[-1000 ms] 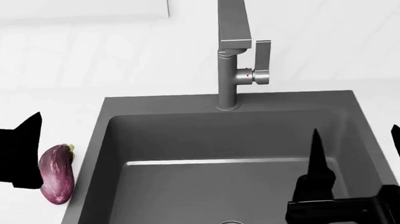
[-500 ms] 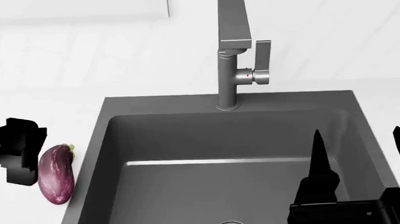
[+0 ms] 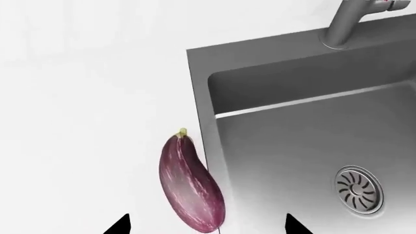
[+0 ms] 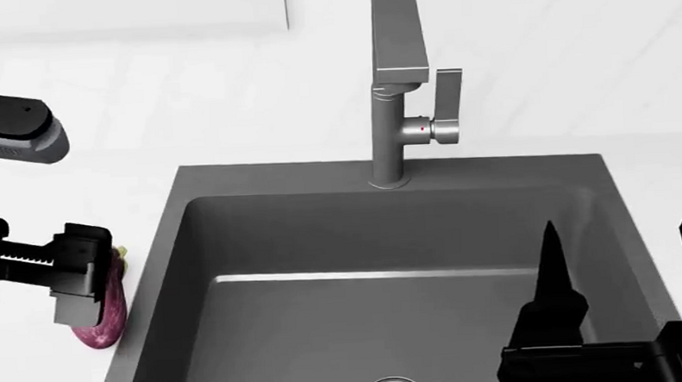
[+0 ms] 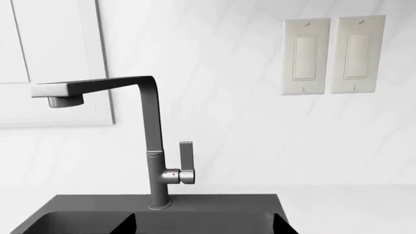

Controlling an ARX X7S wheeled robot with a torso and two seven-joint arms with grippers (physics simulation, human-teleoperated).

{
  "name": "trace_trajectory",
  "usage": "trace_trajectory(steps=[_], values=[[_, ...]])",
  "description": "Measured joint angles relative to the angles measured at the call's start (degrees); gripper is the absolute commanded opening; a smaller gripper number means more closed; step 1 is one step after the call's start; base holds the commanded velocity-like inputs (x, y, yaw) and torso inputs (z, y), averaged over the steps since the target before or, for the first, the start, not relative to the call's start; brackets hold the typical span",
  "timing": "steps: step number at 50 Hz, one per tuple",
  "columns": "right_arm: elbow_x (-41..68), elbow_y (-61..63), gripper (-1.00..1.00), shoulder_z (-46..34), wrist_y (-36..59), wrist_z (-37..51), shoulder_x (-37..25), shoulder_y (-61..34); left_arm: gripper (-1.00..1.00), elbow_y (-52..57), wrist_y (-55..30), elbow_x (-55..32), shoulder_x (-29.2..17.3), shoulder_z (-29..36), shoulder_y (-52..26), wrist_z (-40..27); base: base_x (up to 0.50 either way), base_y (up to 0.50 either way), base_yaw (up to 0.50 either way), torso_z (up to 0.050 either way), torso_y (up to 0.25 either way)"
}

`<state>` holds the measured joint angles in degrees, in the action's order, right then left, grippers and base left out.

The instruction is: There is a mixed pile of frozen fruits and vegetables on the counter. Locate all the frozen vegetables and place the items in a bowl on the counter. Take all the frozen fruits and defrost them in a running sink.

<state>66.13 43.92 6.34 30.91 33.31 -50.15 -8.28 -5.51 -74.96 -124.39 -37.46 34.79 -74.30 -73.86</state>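
A purple eggplant [image 4: 102,322] lies on the white counter [image 4: 50,376] just left of the sink [image 4: 324,330]. It also shows in the left wrist view [image 3: 190,183]. My left gripper [image 4: 83,288] hovers right above it. In the left wrist view this gripper [image 3: 206,226] is open, with its two fingertips wide on either side of the eggplant's rounded end, holding nothing. My right gripper [image 4: 621,269] is open and empty over the sink's right side, and in its wrist view [image 5: 204,225] it faces the faucet [image 5: 153,141]. The pear and the bowl are out of view.
The faucet [image 4: 400,85] stands behind the basin with its side lever [image 4: 447,109] on the right. The round slotted drain [image 3: 359,189] sits in the basin floor. Two wall switches [image 5: 331,54] and a white cabinet door [image 5: 52,58] are on the back wall.
My left arm has swung in from the left edge and now sits over the eggplant. My right gripper has sunk slightly. The eggplant has not moved.
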Motion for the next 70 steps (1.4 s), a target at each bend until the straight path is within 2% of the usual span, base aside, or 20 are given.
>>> trace_trajectory(steps=[15, 33, 44, 55, 56, 70], values=[[-0.36, -0.56, 1.0, -0.5, -0.04, -0.16, 0.34, 0.1, 1.0, -7.71, -0.91, 15.49, 3.6, 2.5, 0.37, 12.52, 0.0, 0.0, 0.0, 0.0, 0.0], [-1.08, -1.58, 1.0, -2.04, 0.42, -0.46, 0.81, -0.72, 1.0, -16.16, 2.17, 31.87, 6.96, 8.22, 0.21, 26.76, 0.0, 0.0, 0.0, 0.0, 0.0], [-1.33, -1.97, 1.0, -2.31, 0.38, -0.71, 0.88, -0.69, 1.0, -22.0, 4.79, 39.14, 9.88, 12.25, -0.23, 34.08, 0.0, 0.0, 0.0, 0.0, 0.0], [-1.37, -2.11, 1.0, -2.18, 0.23, -0.82, 0.78, -0.43, 1.0, -25.03, 6.36, 43.11, 11.35, 14.94, 0.03, 37.61, 0.0, 0.0, 0.0, 0.0, 0.0], [-1.36, -2.11, 1.0, -2.14, 0.22, -0.82, 0.76, -0.39, -1.0, -25.2, 6.5, 43.29, 11.41, 15.02, 0.05, 37.67, 0.0, 0.0, 0.0, 0.0, 0.0], [-1.07, -2.13, 1.0, -1.36, -0.13, -0.85, 0.43, 0.33, -1.0, -23.29, 8.13, 43.61, 10.59, 13.63, 0.13, 36.56, 0.0, 0.0, 0.0, 0.0, 0.0]])
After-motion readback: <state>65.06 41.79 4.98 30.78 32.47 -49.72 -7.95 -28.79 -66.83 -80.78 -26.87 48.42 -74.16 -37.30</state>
